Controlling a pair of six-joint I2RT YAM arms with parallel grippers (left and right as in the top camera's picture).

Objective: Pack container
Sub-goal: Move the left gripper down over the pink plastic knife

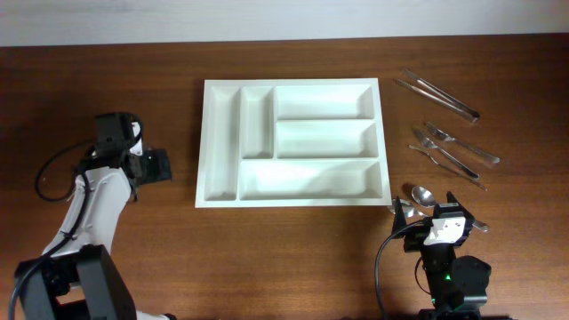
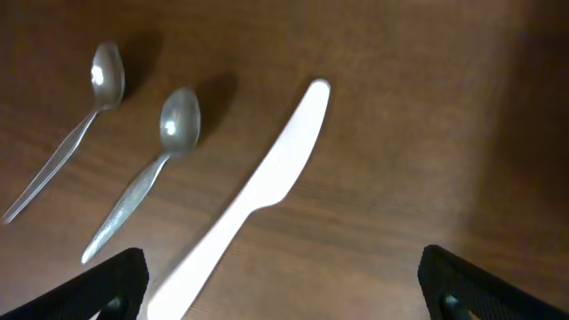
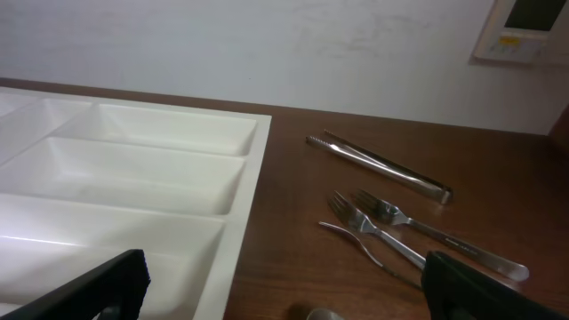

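Observation:
The container (image 1: 220, 142) is a white cutlery tray lying mid-table, all five compartments bare; the right wrist view has its near corner (image 3: 240, 213) at the left. My left gripper (image 1: 153, 166) hovers left of it, open. Under it, in the left wrist view, lie a white plastic knife (image 2: 267, 182) and two metal spoons (image 2: 164, 151) (image 2: 84, 116), the knife's handle running in between the spread fingers (image 2: 116, 284); the gripper (image 2: 284, 289) holds nothing. My right gripper (image 1: 433, 216) (image 3: 284, 289) is open near the tray's front right corner, above a spoon.
Right of the tray lie metal tongs (image 1: 437, 96) (image 3: 378, 164), two forks (image 1: 460, 144) (image 1: 444, 158) (image 3: 436, 233) (image 3: 373, 233) and a spoon (image 1: 420, 194) just ahead of the right gripper. A pale wall rises behind the table's far edge.

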